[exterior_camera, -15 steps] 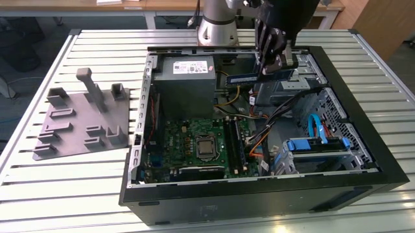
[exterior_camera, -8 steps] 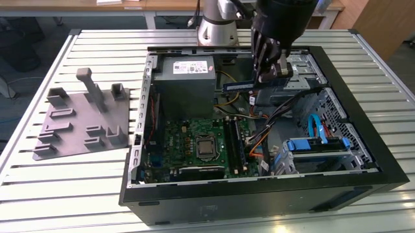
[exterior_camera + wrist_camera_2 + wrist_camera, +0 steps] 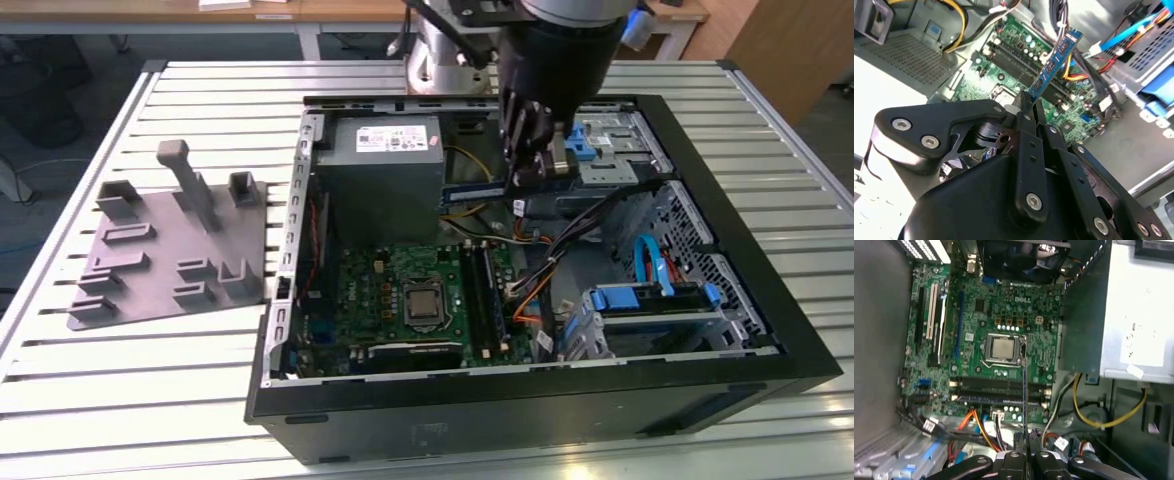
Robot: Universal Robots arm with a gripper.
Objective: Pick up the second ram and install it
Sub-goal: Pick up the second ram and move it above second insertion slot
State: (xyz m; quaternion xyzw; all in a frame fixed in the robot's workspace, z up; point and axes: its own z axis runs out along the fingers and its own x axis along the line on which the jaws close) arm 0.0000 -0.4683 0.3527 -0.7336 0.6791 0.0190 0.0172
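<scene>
The gripper [image 3: 1026, 102] clamps one end of the second ram [image 3: 1054, 60], which juts past its fingertips over the motherboard [image 3: 1004, 70]. The first wrist view catches the stick edge-on, and the exterior view takes in a grey fixture plate [image 3: 147, 250] beside the case [image 3: 534, 400].

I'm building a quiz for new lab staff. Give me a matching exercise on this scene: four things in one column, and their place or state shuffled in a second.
Things
1. second ram
2. grey fixture plate
3. power supply
4. motherboard

Places or states
A. lies on the slatted table, outside the case
B. green, flat on the case floor
C. clamped in the gripper, above the motherboard
D. grey box with a pale label, inside the case

Pairs: 1-C, 2-A, 3-D, 4-B
</scene>
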